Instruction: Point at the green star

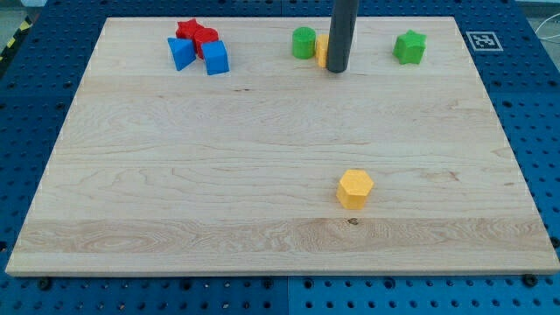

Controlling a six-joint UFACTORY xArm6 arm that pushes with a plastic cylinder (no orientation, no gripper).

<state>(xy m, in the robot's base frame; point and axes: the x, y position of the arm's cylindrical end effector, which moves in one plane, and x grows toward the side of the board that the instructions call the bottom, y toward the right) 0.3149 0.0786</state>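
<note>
The green star (409, 46) lies near the view's top right on the wooden board (262, 175). My tip (337, 69) is to its left, about a block's width and more away, not touching it. The rod stands in front of a yellow block (321, 51) and hides most of it. A green round block (304, 42) sits just left of the rod.
A yellow hexagon block (355, 188) lies at lower centre right. At the top left are a red star (186, 31), a red block (206, 39) and two blue blocks (181, 53) (216, 59) clustered together. A marker tag (483, 40) is off the board's top right.
</note>
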